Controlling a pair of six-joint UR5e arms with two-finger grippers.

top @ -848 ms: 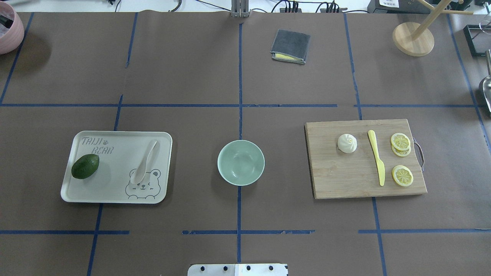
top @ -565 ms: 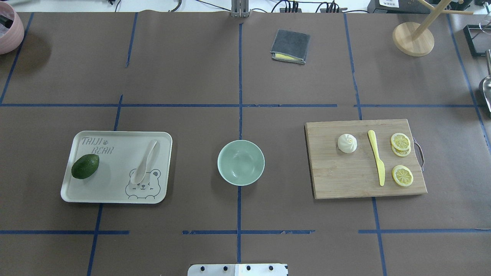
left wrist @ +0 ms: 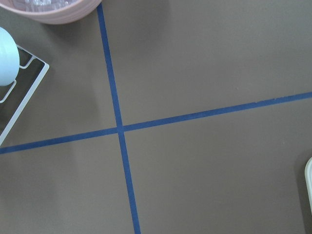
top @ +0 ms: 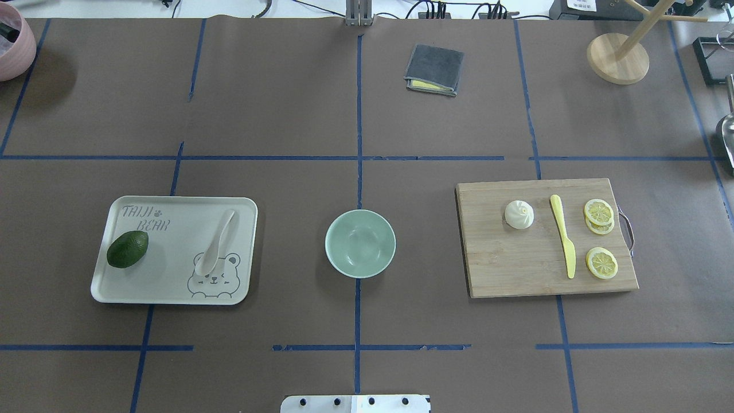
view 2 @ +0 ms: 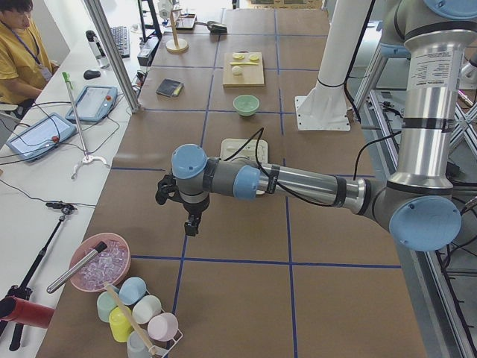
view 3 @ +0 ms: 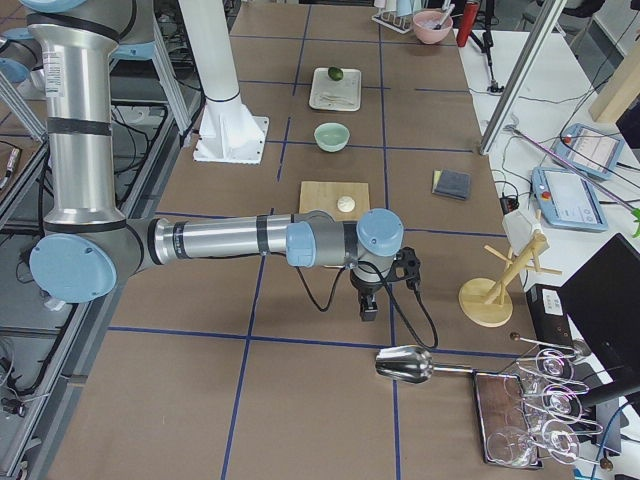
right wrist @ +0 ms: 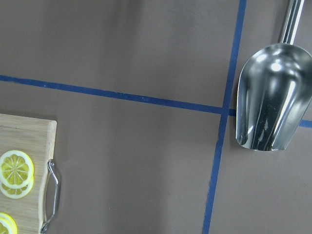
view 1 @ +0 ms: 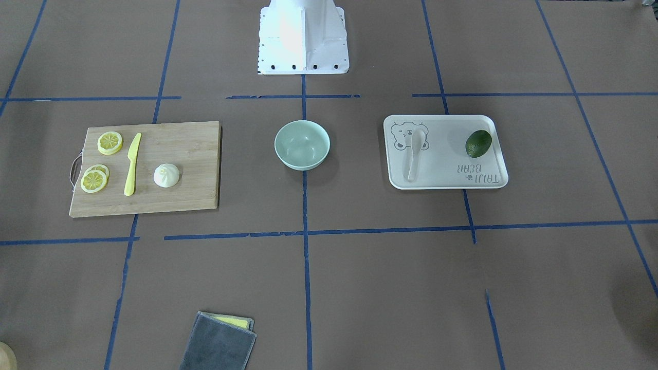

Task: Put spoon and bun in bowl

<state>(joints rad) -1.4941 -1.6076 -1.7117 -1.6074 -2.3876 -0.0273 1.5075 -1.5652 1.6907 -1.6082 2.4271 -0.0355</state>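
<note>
Nothing on the worktop has shifted since the earlier overhead looks; the task's three things lie where they lay, and neither arm has come into that view.

The spoon lies flat on the cream tray, toward the worktop's left end. Its scoop rests over the printed bear on the robot's side and its handle points to the far edge. An avocado shares the tray, well apart from it. The bun sits upright on the wooden board toward the right end. It is just beside the yellow knife but not touching, with the lemon slices beyond the knife.

The bowl stands empty between tray and board, midway along the worktop and somewhat nearer the robot's edge. To my eye that layout gives each arm one item on its own side and a shared drop point both can reach.

The left pincer hangs pointing down over bare paper near the left end, past the tray and close to a pink bowl. The right pincer hangs the same way near the right end, past the board and by a steel scoop. Both are moving slowly, clear of the items. I cannot tell whether either is spread or pressed together, and the wrist cameras show no fingers.
</note>
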